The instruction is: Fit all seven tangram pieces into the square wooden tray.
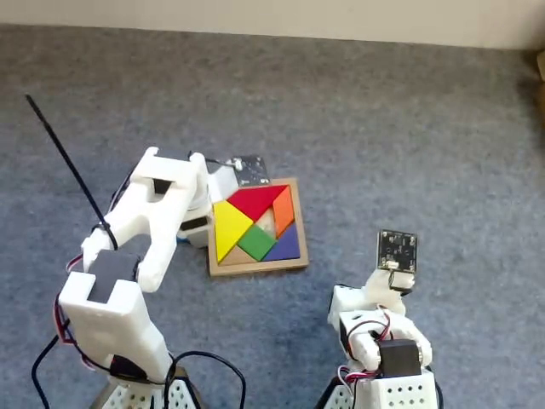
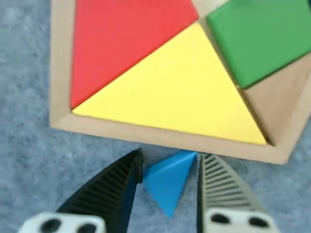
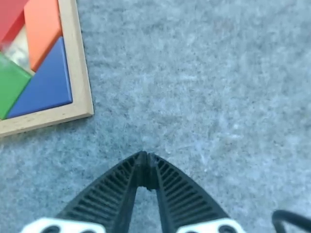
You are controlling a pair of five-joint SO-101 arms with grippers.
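The square wooden tray (image 1: 260, 266) lies on the grey carpet and holds a red triangle (image 1: 255, 200), a yellow triangle (image 1: 228, 226), a green square (image 1: 255, 243), an orange piece (image 1: 283, 209) and a dark blue triangle (image 1: 285, 244). Bare wood (image 1: 268, 223) shows in the middle. My left gripper (image 2: 170, 156) sits just outside the tray rim (image 2: 146, 133), beside the yellow triangle (image 2: 180, 92), shut on a small light-blue triangle (image 2: 167, 187). My right gripper (image 3: 146, 162) is shut with nothing in it, over carpet off the tray's corner (image 3: 80, 109).
The left arm (image 1: 145, 230) stretches along the tray's left side. The right arm (image 1: 383, 341) is folded at the front right. A thin black rod (image 1: 64, 158) slants up at the left. Open carpet lies right of and behind the tray.
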